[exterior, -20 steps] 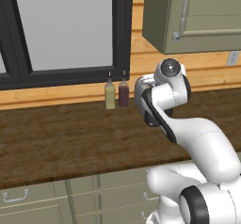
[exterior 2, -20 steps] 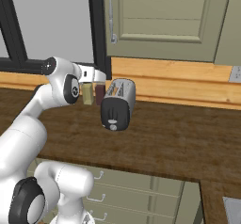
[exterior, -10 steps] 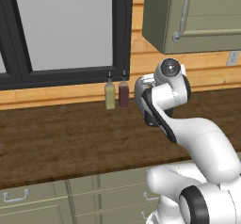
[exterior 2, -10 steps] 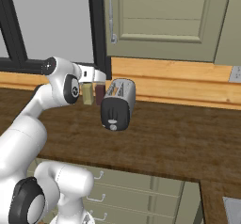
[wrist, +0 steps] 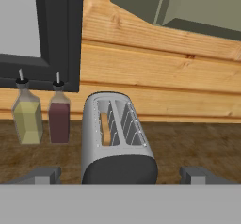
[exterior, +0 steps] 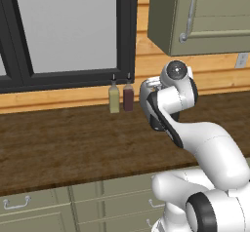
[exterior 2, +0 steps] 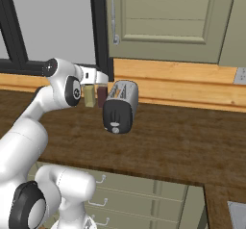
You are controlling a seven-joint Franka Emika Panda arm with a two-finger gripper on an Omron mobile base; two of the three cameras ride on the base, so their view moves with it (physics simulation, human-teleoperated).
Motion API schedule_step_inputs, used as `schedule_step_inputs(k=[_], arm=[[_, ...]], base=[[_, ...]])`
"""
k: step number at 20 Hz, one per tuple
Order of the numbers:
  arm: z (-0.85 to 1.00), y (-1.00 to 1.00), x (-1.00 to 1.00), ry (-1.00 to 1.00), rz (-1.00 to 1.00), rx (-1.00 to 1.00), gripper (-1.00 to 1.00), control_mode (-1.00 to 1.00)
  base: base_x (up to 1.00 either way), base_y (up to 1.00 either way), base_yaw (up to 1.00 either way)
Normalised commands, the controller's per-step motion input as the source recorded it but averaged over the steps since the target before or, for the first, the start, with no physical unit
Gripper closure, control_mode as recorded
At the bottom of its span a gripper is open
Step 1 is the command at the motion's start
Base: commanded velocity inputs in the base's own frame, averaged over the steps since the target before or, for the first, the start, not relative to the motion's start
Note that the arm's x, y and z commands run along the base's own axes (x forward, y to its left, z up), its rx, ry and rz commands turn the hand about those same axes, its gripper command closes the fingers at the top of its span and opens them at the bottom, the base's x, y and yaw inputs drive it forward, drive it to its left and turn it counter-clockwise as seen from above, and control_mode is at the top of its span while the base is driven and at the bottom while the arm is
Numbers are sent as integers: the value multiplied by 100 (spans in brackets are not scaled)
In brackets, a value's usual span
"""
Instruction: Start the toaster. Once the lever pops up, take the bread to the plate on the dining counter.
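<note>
Left base view: the white arm rises from the lower right and folds back over the dark wood worktop, its hand near two sauce bottles standing under the window. Right base view: the toaster stands on the worktop just right of the bottles, its dark end facing the camera, the arm's hand just behind and left of it. Hand view: the gripper is spread wide and holds nothing — one fingertip shows on each side of the toaster's near end, and the bread sits down in the left slot.
</note>
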Motion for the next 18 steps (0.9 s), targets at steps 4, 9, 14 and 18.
schedule_step_inputs(k=[4, 9, 14, 18], arm=[[0, 0, 0, 0, 0, 0, -100, -100], [0, 0, 0, 0, 0, 0, -100, -100], [0, 0, 0, 0, 0, 0, -100, -100], [0, 0, 0, 0, 0, 0, -100, -100]], base=[[0, 0, 0], [0, 0, 0], [0, 0, 0], [0, 0, 0]])
